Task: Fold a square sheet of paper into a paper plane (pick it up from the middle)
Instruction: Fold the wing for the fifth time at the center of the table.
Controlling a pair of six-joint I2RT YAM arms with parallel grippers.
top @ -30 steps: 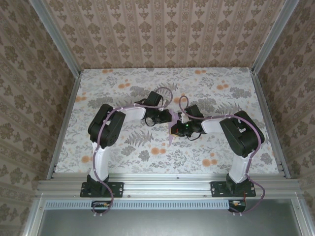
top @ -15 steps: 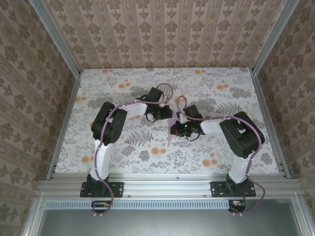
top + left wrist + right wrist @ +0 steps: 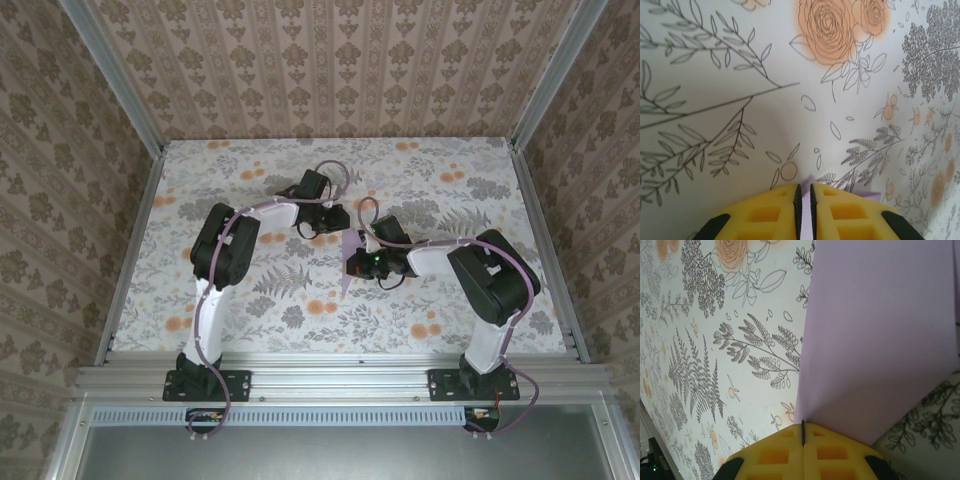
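Note:
The pale lilac paper (image 3: 349,268) is folded into a pointed shape whose tip points toward the near edge. It stands off the floral tabletop (image 3: 250,300) at mid-table. My right gripper (image 3: 362,264) is shut on its edge. In the right wrist view the sheet (image 3: 875,330) rises as a broad creased flap from the closed yellow jaw line (image 3: 803,426). My left gripper (image 3: 337,221) sits just behind and left of the paper. Its yellow fingers (image 3: 765,215) are parted by a narrow slit (image 3: 804,189). Lilac shows through the slit, and a small corner (image 3: 867,192) peeks past the fingertips.
Patterned walls with aluminium posts (image 3: 135,110) enclose the table on three sides. The arm bases stand on the rail (image 3: 340,382) at the near edge. Open tabletop lies to the left, right and back of the grippers.
My left gripper has drawn back toward the far side, away from the paper it touched a second ago. The right gripper and paper have barely moved.

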